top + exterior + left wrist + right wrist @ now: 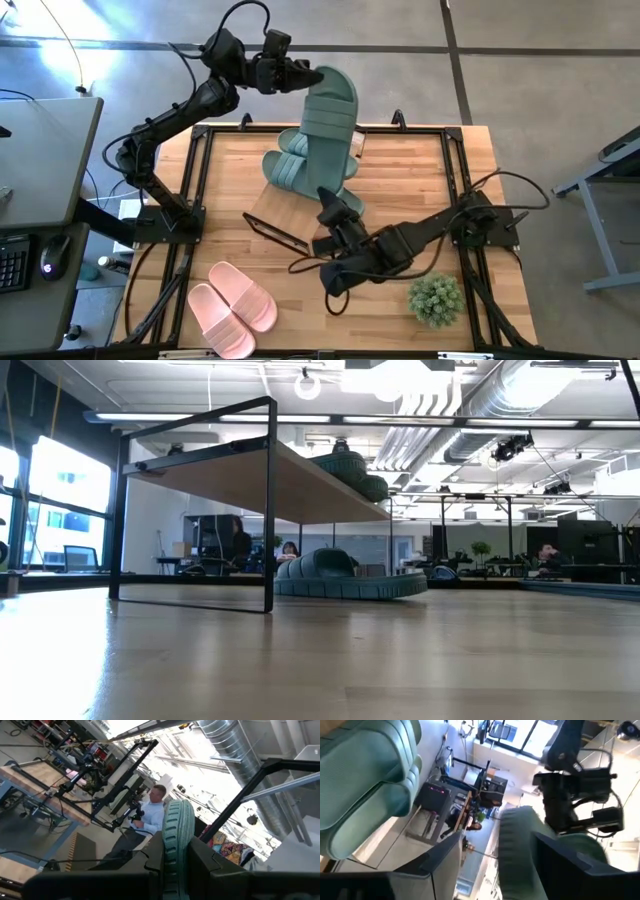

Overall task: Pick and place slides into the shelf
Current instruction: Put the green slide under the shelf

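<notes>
Left gripper [308, 76] is clamped on the edge of a sage green slide [328, 125], holding it raised above the shelf [260, 232], which stands nearer the table's middle with further green slides [288, 168] resting on its top. Right gripper [327, 197] sits just beside the lower end of the raised slide, its fingers partly open with the slide's edge between them. Pink slides [230, 305] lie on the table [480, 180] well apart from both grippers, and a potted plant [436, 298] stands near the right arm.
</notes>
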